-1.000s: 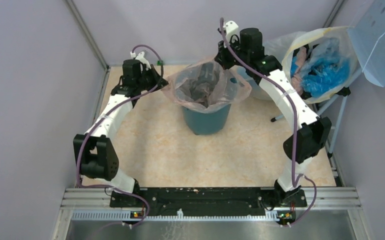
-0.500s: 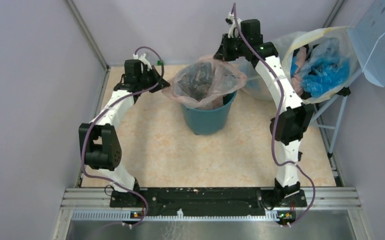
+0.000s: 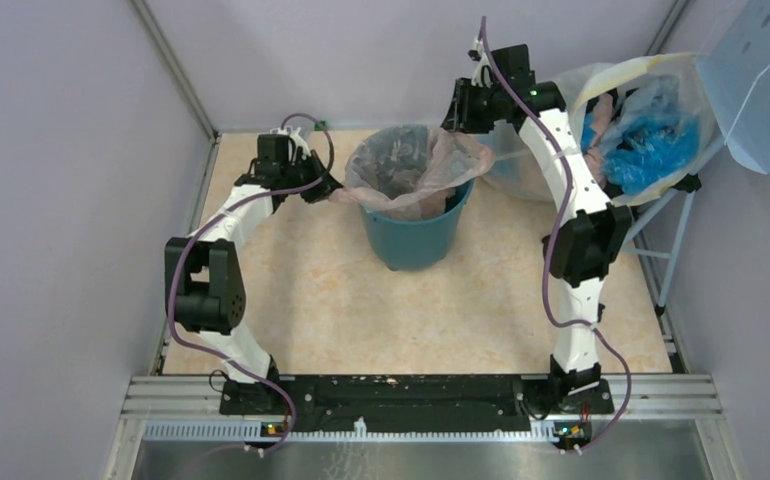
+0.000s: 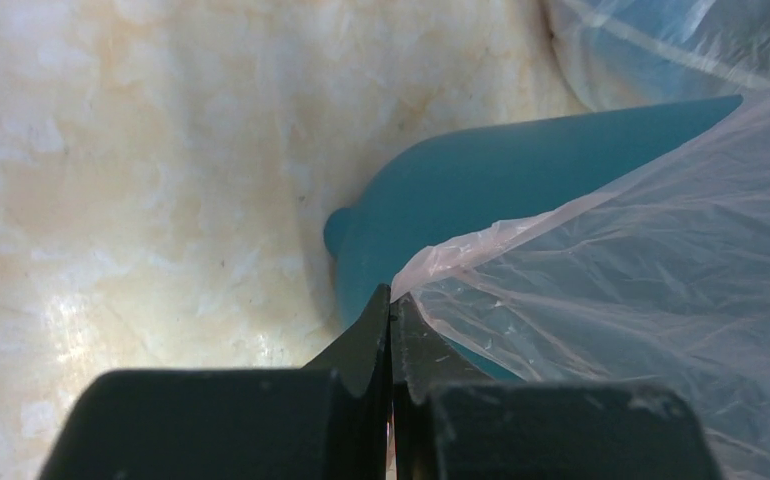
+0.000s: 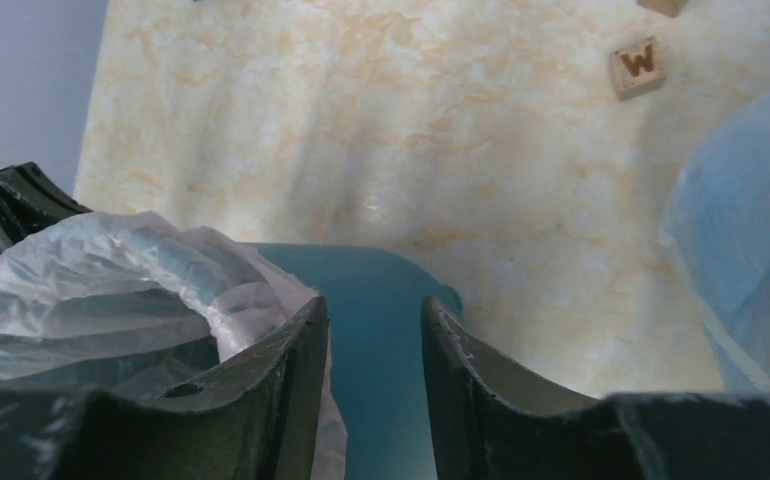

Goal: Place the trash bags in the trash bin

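Observation:
The pale pink trash bag (image 3: pixel 413 166) sits open inside the dark teal trash bin (image 3: pixel 413 238), its mouth spread over the rim. My left gripper (image 3: pixel 333 190) is shut on the bag's left edge (image 4: pixel 431 265), just outside the bin's left wall (image 4: pixel 481 190). My right gripper (image 3: pixel 464 118) is open above the bin's far right rim (image 5: pixel 376 300). Its jaws stand apart with nothing between them. The bag's edge (image 5: pixel 111 270) lies beside its left finger (image 5: pixel 296 350).
A large clear sack (image 3: pixel 641 125) with a yellow rim holds blue bags at the far right, next to a pale blue perforated panel (image 3: pixel 766 80). A small wooden tile marked W (image 5: pixel 637 66) lies on the table. Grey walls enclose the left and back.
My right gripper has lowered and moved right, off the bag's far edge. My left gripper has pulled the bag's left edge down and right toward the bin. The bag's mouth sits lower over the rim.

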You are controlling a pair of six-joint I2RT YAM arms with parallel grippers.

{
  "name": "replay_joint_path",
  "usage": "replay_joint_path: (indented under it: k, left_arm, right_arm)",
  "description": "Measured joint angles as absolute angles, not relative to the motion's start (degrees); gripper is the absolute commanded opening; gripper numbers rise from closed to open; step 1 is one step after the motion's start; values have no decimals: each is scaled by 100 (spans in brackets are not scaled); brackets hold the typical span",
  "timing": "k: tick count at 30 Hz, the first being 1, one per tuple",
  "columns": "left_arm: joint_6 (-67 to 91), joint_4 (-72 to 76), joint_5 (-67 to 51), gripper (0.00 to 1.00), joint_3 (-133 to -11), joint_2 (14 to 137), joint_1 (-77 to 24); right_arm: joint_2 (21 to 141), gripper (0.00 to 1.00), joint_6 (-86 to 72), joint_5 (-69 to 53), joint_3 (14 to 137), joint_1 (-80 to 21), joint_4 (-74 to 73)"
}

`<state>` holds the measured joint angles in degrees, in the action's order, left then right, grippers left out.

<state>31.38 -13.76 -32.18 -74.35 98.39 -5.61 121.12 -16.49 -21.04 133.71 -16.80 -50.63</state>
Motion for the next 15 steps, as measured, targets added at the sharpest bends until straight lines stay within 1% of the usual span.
replay_joint_path:
  k: [4, 8, 15]
  left_arm:
    - [3159, -1402, -3260, 0, -7242, 9837, -558]
    - [3166, -1409, -3271, 0, -7137, 9717, -561]
    - [3186, -1376, -3234, 0, -7070, 9244, -561]
  right_arm:
    - [12099, 63, -1614, -1791, 13544, -1660, -5402]
    - [11806, 65, -1507, -1507, 13456, -1658, -5500]
    - [10940, 65, -1452, -1522, 13264, -1658, -5861]
